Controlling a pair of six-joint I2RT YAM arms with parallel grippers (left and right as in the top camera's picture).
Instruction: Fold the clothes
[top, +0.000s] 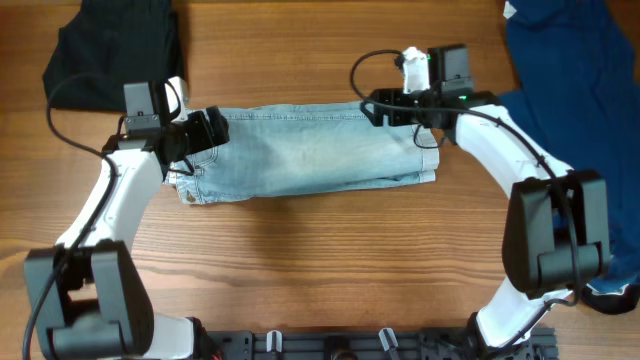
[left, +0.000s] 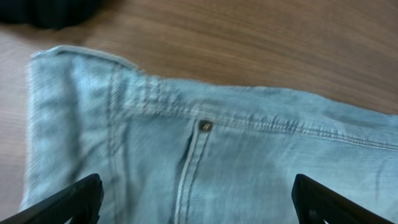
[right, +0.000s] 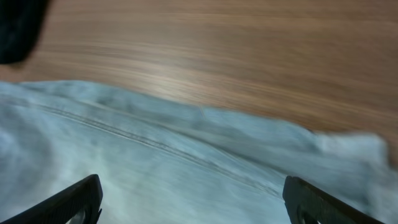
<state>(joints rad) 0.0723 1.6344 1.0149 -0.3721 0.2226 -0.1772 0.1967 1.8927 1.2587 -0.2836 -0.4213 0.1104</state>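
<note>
Wood-grain table (top: 300, 262), seen from overhead.

L side: left gripper (top: 212, 130) has jaws spread wide with nothing between them. It sits over the 9 o'clock end of the denim shorts (top: 310, 152), at the far edge. Wrist cam shows a rivet (left: 204, 126) and top-stitched seam centred under the fingers.

R side: right gripper (top: 373, 108) is also spread wide and empty, over the far edge of the shorts twd 1 o'clock. Wrist cam is blurred and shows pale denim, with bare wood and something black past it. Can't tell on either side whether the tips touch the cloth.

Shorts lie flat at table centre, long axis 9→3. Riveted seam end at 9, plainer end at 3; which is waist vs hem I can't confirm.

Handling (est.):
- Denim is light-to-med wt and soft but has body, so it should hold a crease.
- Not fragile, not slick in the pads.
- Seams and bands are thick and stiffer, so expect bulk at the fold.
- Take hold at the two far corners, on stitched edges, w/ all layers in the pinch.
- A mid-panel grab prob. catches the top layer only and bunches.
- Cloth may slide on the wood, so lift before carrying over.

Black garment (top: 110, 50) at 10 o'clock is near the L arm. Navy garment (top: 570, 70) at 2 o'clock is well apart from the shorts.
</note>
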